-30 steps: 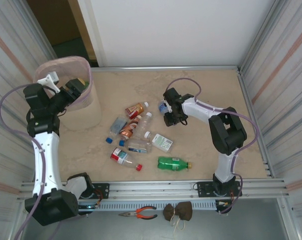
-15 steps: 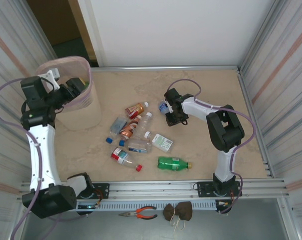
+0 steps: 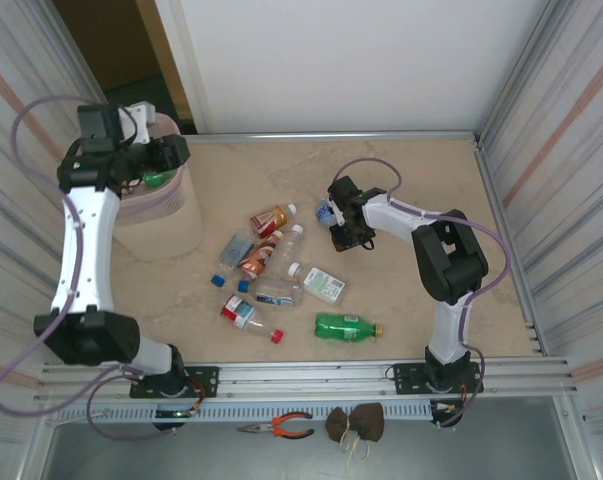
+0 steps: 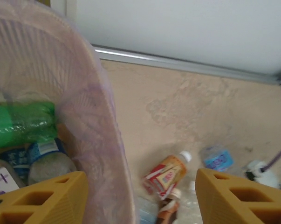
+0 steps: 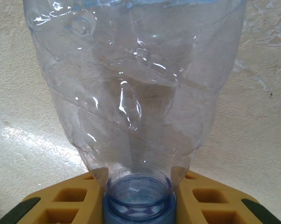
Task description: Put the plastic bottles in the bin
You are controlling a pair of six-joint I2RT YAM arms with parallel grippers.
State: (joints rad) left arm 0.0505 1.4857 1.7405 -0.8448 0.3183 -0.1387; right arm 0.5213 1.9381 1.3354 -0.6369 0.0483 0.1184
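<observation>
A green bottle [image 3: 343,325] is seen lying nearest on the desk [image 3: 431,180], with more bottles [image 3: 266,265] clustered beyond it. Farther off, a clear bottle [image 5: 135,84] is clamped at its neck by the right gripper [image 5: 138,198]. Farthest left, the left gripper [image 4: 140,196] is held released over the part-filled bin [image 3: 171,230].
</observation>
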